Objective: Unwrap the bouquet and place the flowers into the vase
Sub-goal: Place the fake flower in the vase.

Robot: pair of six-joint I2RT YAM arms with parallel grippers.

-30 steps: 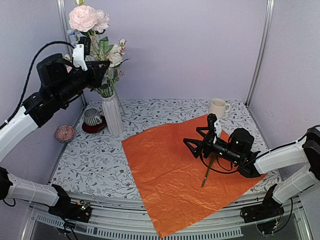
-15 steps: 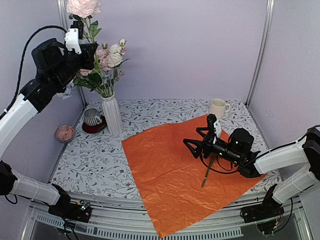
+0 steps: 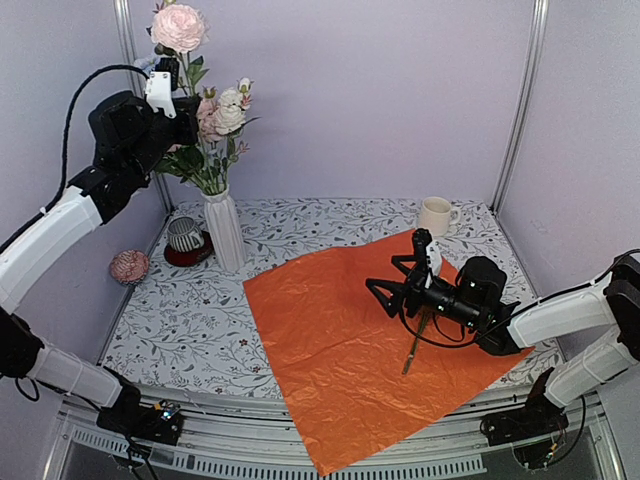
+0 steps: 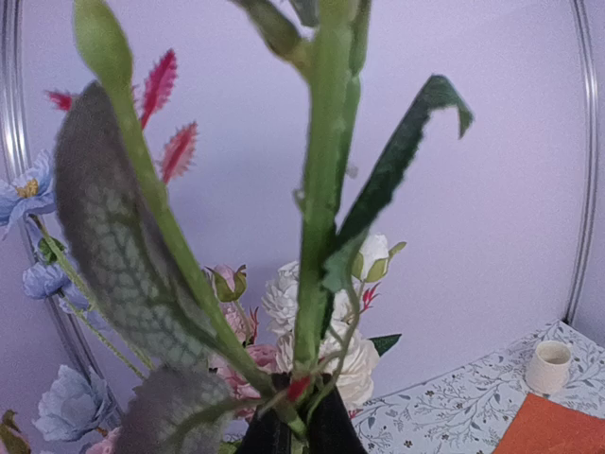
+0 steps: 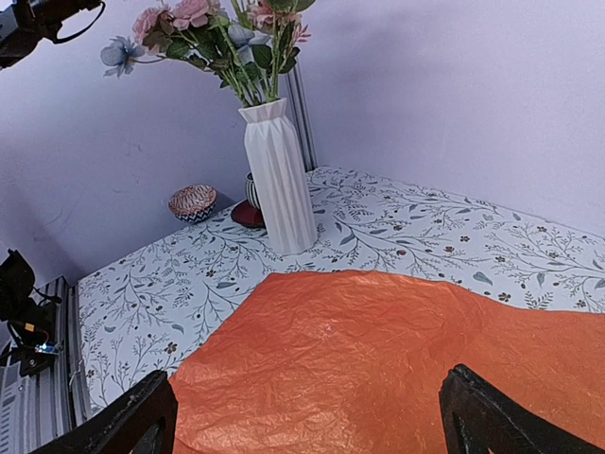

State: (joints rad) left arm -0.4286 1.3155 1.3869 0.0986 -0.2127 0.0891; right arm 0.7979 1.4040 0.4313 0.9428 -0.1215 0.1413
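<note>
The left gripper (image 4: 289, 427) is seen raised high at the back left corner, its jaws closed tight on the green stem (image 4: 317, 218) of a single pink flower (image 3: 180, 27), which is held upright with the bloom well above the other blooms. This held stem is positioned above the vase (image 3: 225, 230), and whether its lower end reaches the vase mouth cannot be told from these views. The white ribbed vase is stood near the back left of the patterned table (image 3: 180, 320), and the flowers (image 3: 222, 112) already gathered in it, pink, white and pale blue with green leaves, are spread out above its rim. The orange paper (image 3: 340, 350) is laid open and flat across the middle and right of the table, one corner hanging over the near edge. The right gripper (image 3: 392, 282) is held low over this paper with its jaws spread wide and nothing between them. A loose stem (image 3: 413, 350) is seen lying on the paper under the right arm. A cream mug (image 3: 436, 215) is stood just behind the paper, and a striped cup (image 3: 184, 233) on a red saucer (image 3: 182, 256) is placed just left of the vase.
</note>
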